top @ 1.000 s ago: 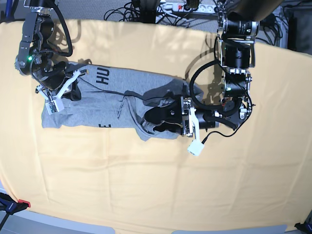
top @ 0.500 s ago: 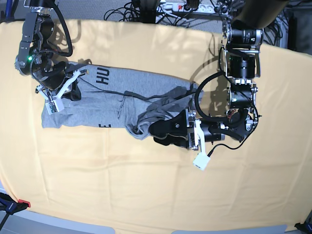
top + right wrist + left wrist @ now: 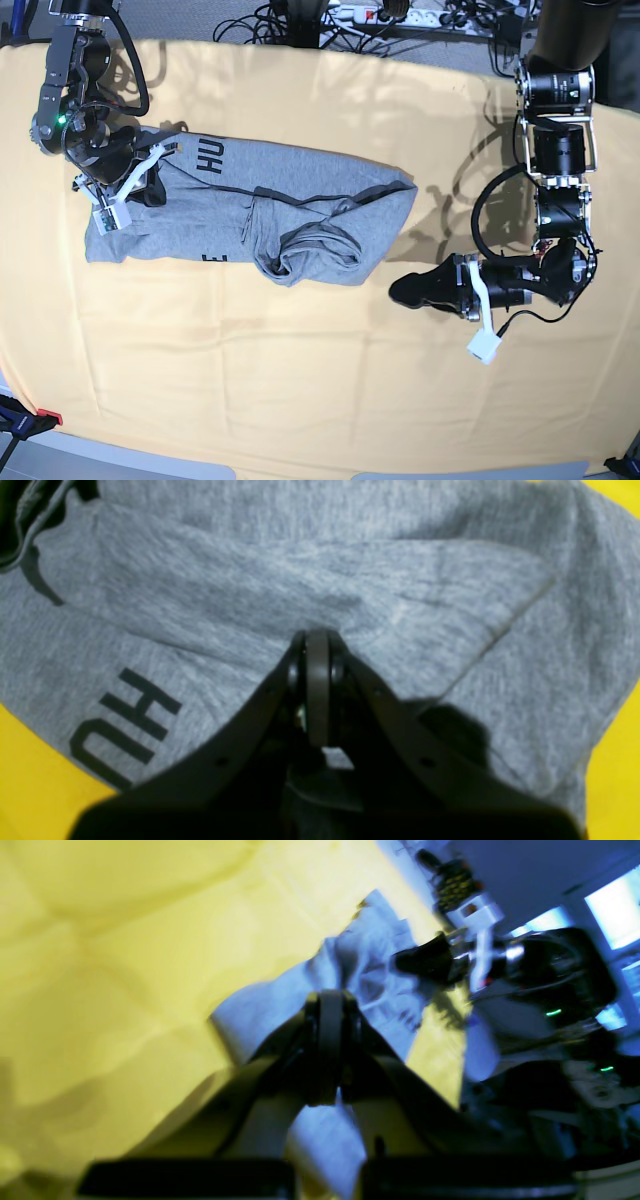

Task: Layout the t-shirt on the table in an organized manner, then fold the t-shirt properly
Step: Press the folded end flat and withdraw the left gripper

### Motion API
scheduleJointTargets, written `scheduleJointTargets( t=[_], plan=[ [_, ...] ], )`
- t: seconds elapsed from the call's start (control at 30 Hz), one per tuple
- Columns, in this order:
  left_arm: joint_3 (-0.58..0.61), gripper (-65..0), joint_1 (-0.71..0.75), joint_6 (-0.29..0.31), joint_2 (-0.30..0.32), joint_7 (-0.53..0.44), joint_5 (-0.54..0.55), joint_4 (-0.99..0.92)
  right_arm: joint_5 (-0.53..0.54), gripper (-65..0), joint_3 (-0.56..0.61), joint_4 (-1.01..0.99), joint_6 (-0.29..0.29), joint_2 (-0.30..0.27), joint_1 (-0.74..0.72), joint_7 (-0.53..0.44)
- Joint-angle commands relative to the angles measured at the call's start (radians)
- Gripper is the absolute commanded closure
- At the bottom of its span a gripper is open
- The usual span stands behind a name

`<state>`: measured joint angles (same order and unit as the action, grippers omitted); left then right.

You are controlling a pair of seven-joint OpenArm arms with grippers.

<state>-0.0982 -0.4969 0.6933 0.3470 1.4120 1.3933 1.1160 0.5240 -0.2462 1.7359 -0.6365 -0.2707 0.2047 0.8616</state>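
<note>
Left wrist view, blurry: left hand (image 3: pixel 330 1050) sits mid-frame w/ jaws pressed together and nothing between them; the t-shirt (image 3: pixel 350 975) lies beyond it toward the upper middle, a rumpled pale heap on the yellow surface (image 3: pixel 125 940), apart from the jaws. The other arm shows dark at right of frame. Right wrist view: right hand (image 3: pixel 317 680) clenched, tips pushed into a raised fold of grey cloth at frame centre, so judged to be pinching the t-shirt (image 3: pixel 310 580); black lettering "HU" at lower left, yellow surface (image 3: pixel 30 780) only at the corners. Base view: t-shirt (image 3: pixel 240 205) lies in the upper left part of the frame as a long bunched band, one end under the right hand (image 3: pixel 140 175) at far left, the other end wadded into a lump near centre. Left hand (image 3: pixel 410 290) is right of centre, off the cloth, on bare surface (image 3: pixel 300 380). Progress, judged: early. Garment isn't spread: body doubled over, sleeves not distinguishable, lettering partly hidden, so layout step isn't done and no proper fold has begun. Left to do: open out the wadded centre end, flatten body and sleeves, then fold. Only one end is secured now; the empty hand needs a new grip on the bunched end.
</note>
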Motion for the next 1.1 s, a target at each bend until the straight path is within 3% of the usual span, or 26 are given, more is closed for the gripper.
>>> scheduleJointTargets(
  t=[0.0,0.23,0.5,0.73,0.87,1.07],
  plan=[
    [-0.004,0.0,-0.032,0.005,0.001,-0.016,0.001,0.016,0.0,0.0,-0.002,0.008,-0.004,-0.009,-0.005,0.007],
    [-0.004,0.0,-0.03,-0.01,-0.027,-0.024,-0.222,0.016,0.001,0.0,-0.002,0.008,-0.003,-0.009,-0.006,0.006],
    [0.0,0.0,-0.03,-0.005,-0.125,-0.016,-0.291,0.016,0.0,0.0,-0.002,0.008,-0.003,-0.009,-0.005,0.008],
    [0.0,0.0,-0.03,-0.006,-0.154,-0.023,-0.373,0.016,0.0,0.0,-0.002,0.008,-0.003,-0.009,-0.006,0.011],
    [0.0,0.0,-0.029,-0.006,-0.165,-0.016,-0.356,0.016,0.001,0.0,-0.002,0.008,-0.003,-0.009,-0.006,0.011],
    [0.037,0.0,-0.029,0.005,-0.167,-0.016,-0.095,0.016,0.0,0.0,-0.002,0.008,-0.003,-0.009,-0.006,0.01]
  ],
)
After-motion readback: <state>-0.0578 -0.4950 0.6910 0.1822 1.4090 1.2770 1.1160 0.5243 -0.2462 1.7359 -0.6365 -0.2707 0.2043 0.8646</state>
